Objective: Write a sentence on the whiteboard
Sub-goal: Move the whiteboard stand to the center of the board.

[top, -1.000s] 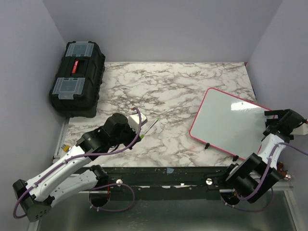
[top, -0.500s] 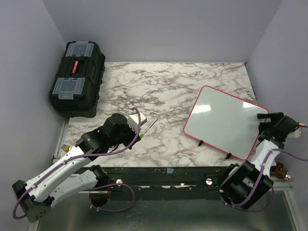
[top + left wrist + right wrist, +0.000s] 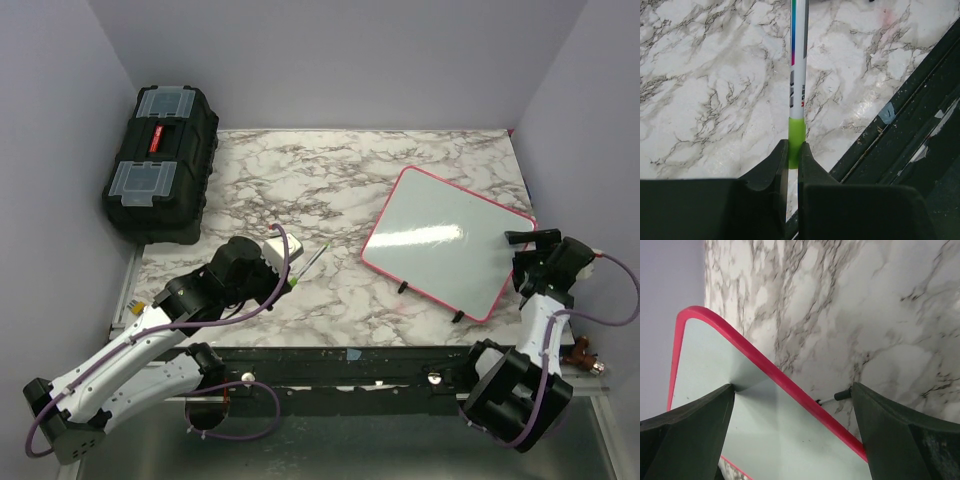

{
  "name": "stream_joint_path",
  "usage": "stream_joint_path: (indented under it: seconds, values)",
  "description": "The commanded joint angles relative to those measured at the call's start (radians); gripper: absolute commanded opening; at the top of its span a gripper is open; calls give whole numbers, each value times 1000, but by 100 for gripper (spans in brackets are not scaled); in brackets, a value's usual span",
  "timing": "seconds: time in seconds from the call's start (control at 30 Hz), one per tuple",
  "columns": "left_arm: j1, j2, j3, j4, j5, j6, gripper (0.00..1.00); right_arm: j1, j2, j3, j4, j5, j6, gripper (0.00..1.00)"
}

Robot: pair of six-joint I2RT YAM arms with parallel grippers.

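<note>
The whiteboard (image 3: 440,240), white with a red-pink frame, lies at the right of the marble table, turned at an angle, and its face is blank. No sentence shows on it. My right gripper (image 3: 530,250) is at its right corner, jaws wide apart. In the right wrist view the gripper (image 3: 793,386) straddles the red edge of the whiteboard (image 3: 740,405), its left finger (image 3: 695,425) touching the face. My left gripper (image 3: 293,283) is shut on the green end of a marker (image 3: 312,264). The marker (image 3: 798,75) points away from the gripper (image 3: 793,155) over the marble.
A black toolbox (image 3: 160,160) with clear lid compartments stands at the far left against the wall. The board rests on small black feet (image 3: 403,287), one seen in the right wrist view (image 3: 842,395). The dark front rail (image 3: 350,355) runs along the table's near edge.
The whiteboard and my right gripper have moved left towards the table's middle, and the board has turned. My left arm with the marker has stayed still.
</note>
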Motion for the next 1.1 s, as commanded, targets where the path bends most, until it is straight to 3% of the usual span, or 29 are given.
stream_joint_path:
  seconds: [0.0, 0.7, 1.07]
  values:
    - [2, -18, -11, 13, -23, 5, 0, 99, -11, -30, -35, -7, 86, 100]
    - [2, -21, -13, 10, -43, 5, 0, 453, 68, -64, 98, 150, 214, 100]
    - [1, -16, -13, 9, -46, 5, 0, 459, 11, 17, -98, 337, 88, 100]
